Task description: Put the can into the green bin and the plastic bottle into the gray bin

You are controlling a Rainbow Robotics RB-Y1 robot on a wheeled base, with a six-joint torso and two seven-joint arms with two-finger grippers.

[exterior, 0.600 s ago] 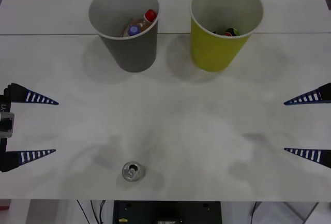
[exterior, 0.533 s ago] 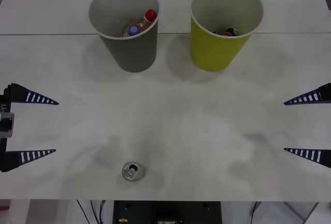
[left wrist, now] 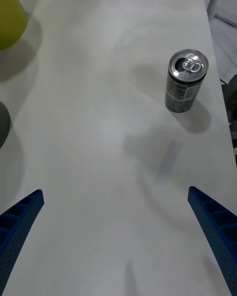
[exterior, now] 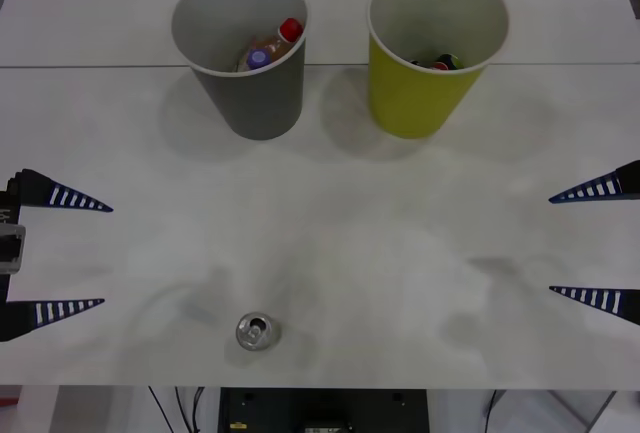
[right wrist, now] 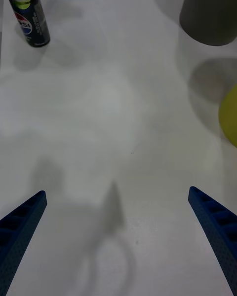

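Near table front edge, can (exterior: 257,331) upright; right wrist view shows dark label (right wrist: 28,22). Both grippers' jaws spread, empty.

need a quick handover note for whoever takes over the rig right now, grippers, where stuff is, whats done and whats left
Left gripper: open, empty, at the table's left edge.
Right gripper: open, empty, at the right edge.
Can: upright on the table near the front edge, left of centre, closer to the left gripper, not gripped.
Gray bin: back left, holds bottles with a red and a blue cap.
Green bin: back right, some cans already inside.
Done: bottles binned.
Left: grasp the can and drop it in the green bin.
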